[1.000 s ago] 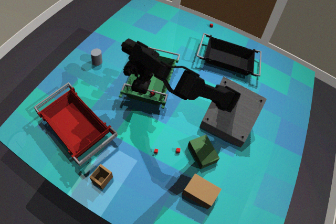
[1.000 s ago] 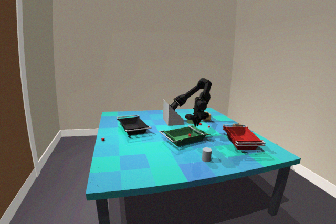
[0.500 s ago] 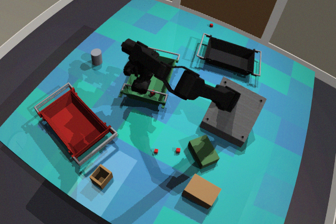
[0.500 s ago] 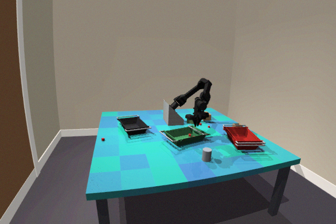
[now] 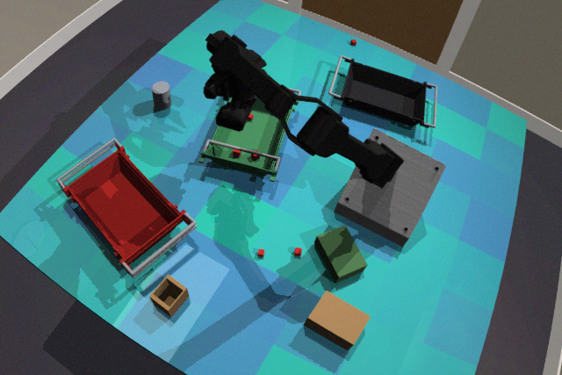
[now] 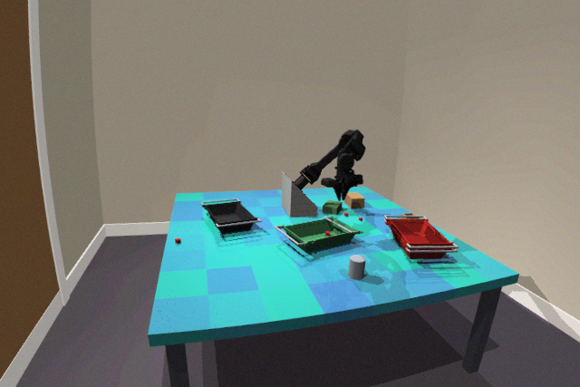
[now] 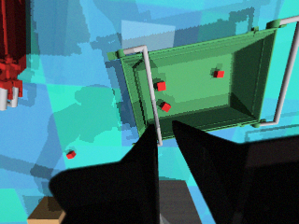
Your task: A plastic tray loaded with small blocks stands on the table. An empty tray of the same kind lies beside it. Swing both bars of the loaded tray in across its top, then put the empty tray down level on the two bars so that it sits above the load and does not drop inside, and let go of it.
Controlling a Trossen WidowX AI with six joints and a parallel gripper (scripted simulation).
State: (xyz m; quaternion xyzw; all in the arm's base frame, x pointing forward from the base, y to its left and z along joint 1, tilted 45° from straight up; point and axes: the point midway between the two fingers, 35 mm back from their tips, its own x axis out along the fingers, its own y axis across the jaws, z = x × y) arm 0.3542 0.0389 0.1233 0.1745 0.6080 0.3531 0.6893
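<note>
Top view, L to R: red tray (image 5: 136,220) (image 6: 419,233) (image 7: 14,42), unloaded, cut off at the wrist frame's edge. Small open box (image 5: 157,302) (image 6: 407,215), mostly hidden behind the red tray in the exterior view. Gray cylinder (image 5: 162,96) (image 6: 356,266) upright, out of wrist view. Gripper (image 5: 226,100) (image 6: 342,198) (image 7: 163,126) is above the green tray (image 5: 262,127) (image 6: 323,227) (image 7: 196,98); fingers slightly apart, nothing clamped. Fingertips hidden from above; wrist and exterior show them.

Green tray is the loaded one, on the table. Its near bar (image 5: 242,150) (image 6: 341,227) (image 7: 150,89) lies in across the top; far bar (image 5: 295,91) (image 6: 290,237) (image 7: 287,75) is out past the rim, part-hidden by the arm from above, cut off in wrist. Wrist shows three red cubes inside; exterior, just one clearly. Black tray (image 5: 385,94) (image 6: 229,214) at right, also unloaded, missing from wrist. Can't tell which unloaded tray is meant.
</note>
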